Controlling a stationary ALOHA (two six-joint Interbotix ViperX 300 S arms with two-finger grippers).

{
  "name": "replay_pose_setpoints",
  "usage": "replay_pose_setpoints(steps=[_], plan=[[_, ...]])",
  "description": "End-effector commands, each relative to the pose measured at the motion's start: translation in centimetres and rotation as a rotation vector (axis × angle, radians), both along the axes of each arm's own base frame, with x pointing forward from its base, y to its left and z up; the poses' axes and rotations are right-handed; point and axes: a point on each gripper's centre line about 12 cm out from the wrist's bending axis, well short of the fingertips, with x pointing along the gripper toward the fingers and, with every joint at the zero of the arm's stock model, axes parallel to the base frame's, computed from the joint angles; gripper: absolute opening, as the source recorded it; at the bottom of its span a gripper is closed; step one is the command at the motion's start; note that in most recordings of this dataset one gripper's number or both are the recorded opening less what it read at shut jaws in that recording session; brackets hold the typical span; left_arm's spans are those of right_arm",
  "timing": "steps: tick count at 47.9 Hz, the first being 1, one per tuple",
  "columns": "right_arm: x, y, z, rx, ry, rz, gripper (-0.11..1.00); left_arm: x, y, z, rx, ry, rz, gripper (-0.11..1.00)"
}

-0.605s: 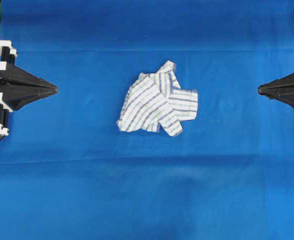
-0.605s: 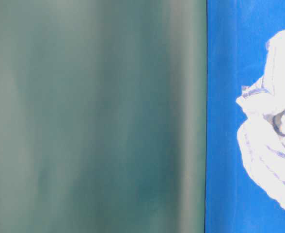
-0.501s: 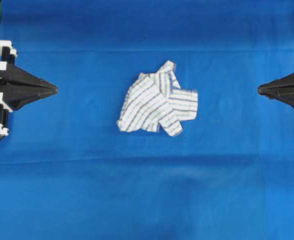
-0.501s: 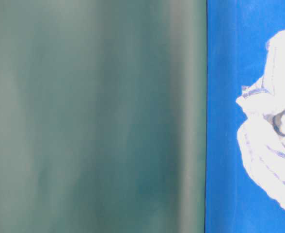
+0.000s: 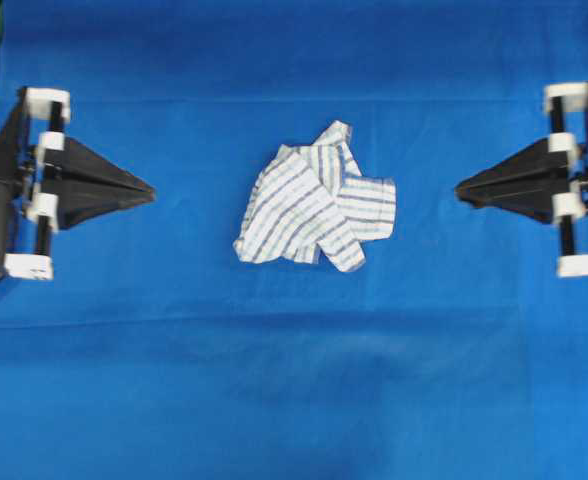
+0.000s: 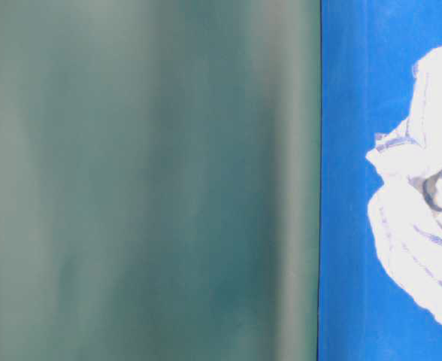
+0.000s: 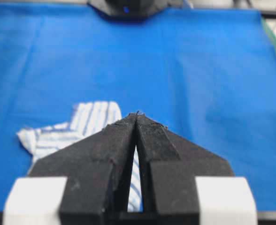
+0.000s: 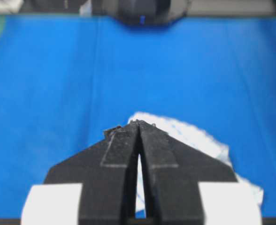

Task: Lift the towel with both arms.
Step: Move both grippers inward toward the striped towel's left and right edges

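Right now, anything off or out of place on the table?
Only the towel: it lies crumpled in a bunched heap mid-table on the blue cloth, with folds overlapping instead of spread flat. Nothing looks spilled or damaged. The left pincer and right pincer are shut, each apart from the towel on its own side.

I see the towel crumpled mid-counter, left claw and right claw closed, well apart from it at opposite edges.
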Motion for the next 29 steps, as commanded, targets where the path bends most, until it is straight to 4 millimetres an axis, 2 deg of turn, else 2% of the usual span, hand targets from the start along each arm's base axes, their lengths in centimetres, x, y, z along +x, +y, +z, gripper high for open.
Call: replay_pose_setpoints(steps=[1,5,8,12,18,21,24,29], plan=[[1.2,0.2,0.3,0.006,0.018,0.005,0.00,1.1,-0.2,0.4,-0.004,0.011,-0.005,0.00],[2.2,0.2,-0.7,0.008,0.069,0.005,0.00,2.2,-0.3,-0.7,-0.005,0.065,-0.008,0.03],[3.0,0.3,-1.8,0.014,0.123,0.004,0.01,3.0,-0.5,-1.3,-0.004,0.097,-0.014,0.15],[4.1,0.5,-3.0,0.023,0.186,0.006,0.05,4.4,-0.8,-2.2,0.002,0.146,-0.022,0.39],[6.0,0.9,-5.2,0.022,0.280,0.014,0.43,5.8,-0.9,-4.1,0.011,0.228,-0.024,0.77],[6.8,1.1,-6.5,0.014,0.321,0.022,0.59,6.5,-0.9,-5.3,0.012,0.262,-0.023,0.89],[7.7,1.3,-7.6,0.012,0.359,0.026,0.68,7.3,-0.9,-6.9,0.014,0.306,-0.023,0.91],[9.0,1.3,-9.9,0.006,0.421,0.027,0.64,8.4,-1.0,-9.3,0.017,0.352,-0.022,0.90]])
